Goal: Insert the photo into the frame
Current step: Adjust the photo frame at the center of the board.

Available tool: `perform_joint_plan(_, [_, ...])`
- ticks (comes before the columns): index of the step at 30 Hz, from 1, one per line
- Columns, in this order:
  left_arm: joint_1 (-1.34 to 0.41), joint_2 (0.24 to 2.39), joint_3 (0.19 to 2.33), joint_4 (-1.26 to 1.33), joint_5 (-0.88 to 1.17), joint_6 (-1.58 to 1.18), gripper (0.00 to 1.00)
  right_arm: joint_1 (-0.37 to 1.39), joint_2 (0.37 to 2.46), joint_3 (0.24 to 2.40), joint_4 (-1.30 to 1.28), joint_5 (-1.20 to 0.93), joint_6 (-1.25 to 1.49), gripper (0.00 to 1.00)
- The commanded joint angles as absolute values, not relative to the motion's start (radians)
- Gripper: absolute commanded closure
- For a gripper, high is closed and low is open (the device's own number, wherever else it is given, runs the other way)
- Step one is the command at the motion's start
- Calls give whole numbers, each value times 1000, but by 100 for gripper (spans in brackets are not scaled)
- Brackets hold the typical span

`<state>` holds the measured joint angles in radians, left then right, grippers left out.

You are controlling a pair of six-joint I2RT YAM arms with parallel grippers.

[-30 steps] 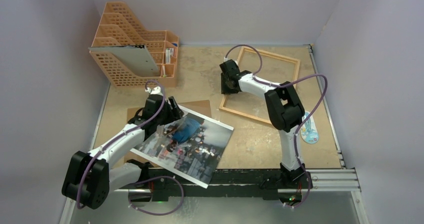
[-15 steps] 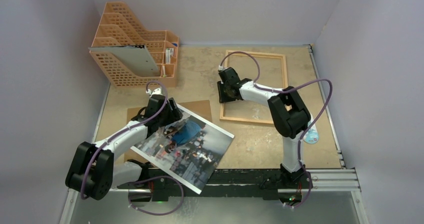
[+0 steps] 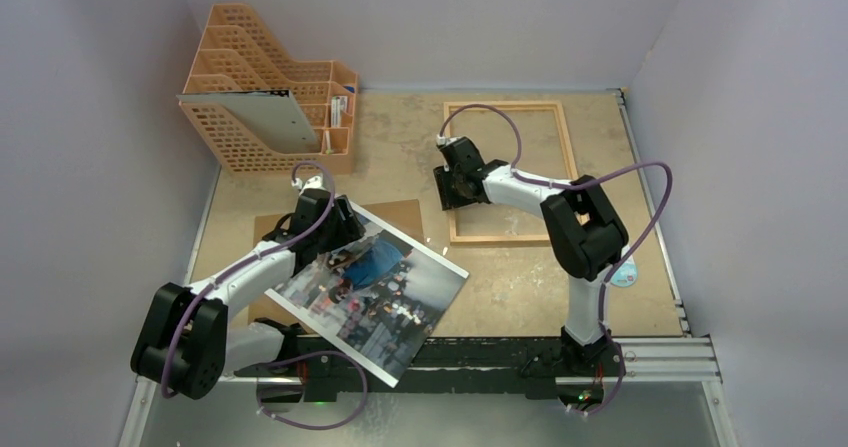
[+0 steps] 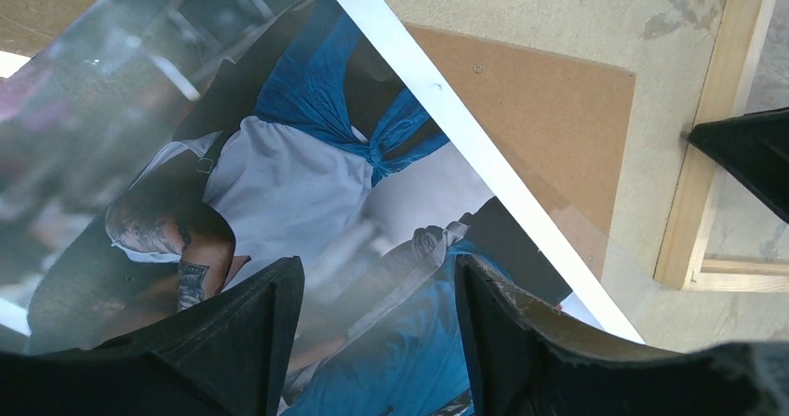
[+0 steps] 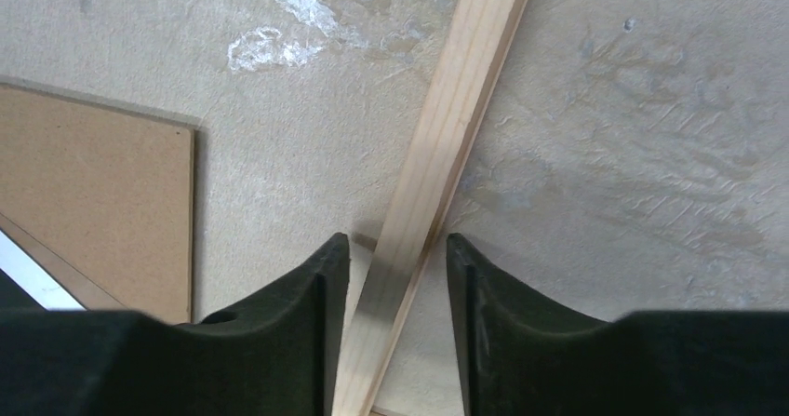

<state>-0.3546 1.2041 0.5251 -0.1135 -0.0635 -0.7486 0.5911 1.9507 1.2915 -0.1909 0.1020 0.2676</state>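
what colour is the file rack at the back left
Pale orange rack, its walls a lattice of small holes. It shows best in the top view.

Legible text, labels, brands, numbers, signs: none in any view.

The photo (image 4: 279, 183), which runs under and beyond the fingers of the left gripper (image 4: 374, 269), carries picture content only. A tattoo on a pictured arm, just beside one fingertip, is too blurred to read.

The frame (image 5: 465, 81): the rail passing between the fingers of the right gripper (image 5: 395, 244) is plain wood.

The orange file rack (image 3: 235, 142), well beyond the left gripper's fingers, holds papers (image 3: 340, 107) with marks too small to read.

A small blue-and-white item (image 3: 625, 272) lies well behind the right gripper's fingers, near that arm's base. Its pattern is too small to tell.
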Motion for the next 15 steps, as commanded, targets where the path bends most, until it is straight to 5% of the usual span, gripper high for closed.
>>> perform_joint_plan(1, [-350, 1183, 521, -93, -67, -755, 37, 595, 1885, 1293, -175, 115, 272, 47])
perform_joint_plan(5, [-350, 1171, 503, -86, -69, -764, 37, 595, 1780, 1291, -150, 44, 307, 27])
perform_joint_plan(15, [-350, 1168, 473, -71, -36, -790, 52, 602, 1838, 1308, -85, -337, 158, 34])
